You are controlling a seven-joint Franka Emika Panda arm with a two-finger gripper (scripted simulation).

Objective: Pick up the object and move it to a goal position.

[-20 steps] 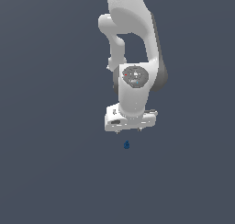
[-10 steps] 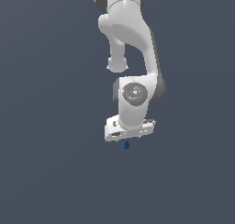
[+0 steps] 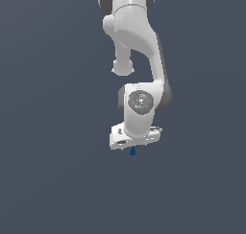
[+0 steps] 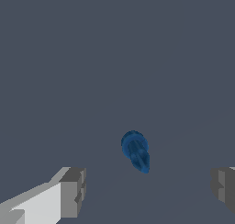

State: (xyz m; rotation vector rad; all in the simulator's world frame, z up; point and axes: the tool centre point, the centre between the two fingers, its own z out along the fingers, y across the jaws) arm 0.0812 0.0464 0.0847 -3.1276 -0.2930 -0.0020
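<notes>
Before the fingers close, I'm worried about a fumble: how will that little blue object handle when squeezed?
The blue object looks rounded and taller than wide, so it may tip or roll if one of the fingers touches first. It is tiny beside the gripper, so probably light and easily knocked away. Its surface seems ribbed, possibly aiding grip.

A plain dark grey-blue surface (image 3: 53, 180) fills the background
</notes>
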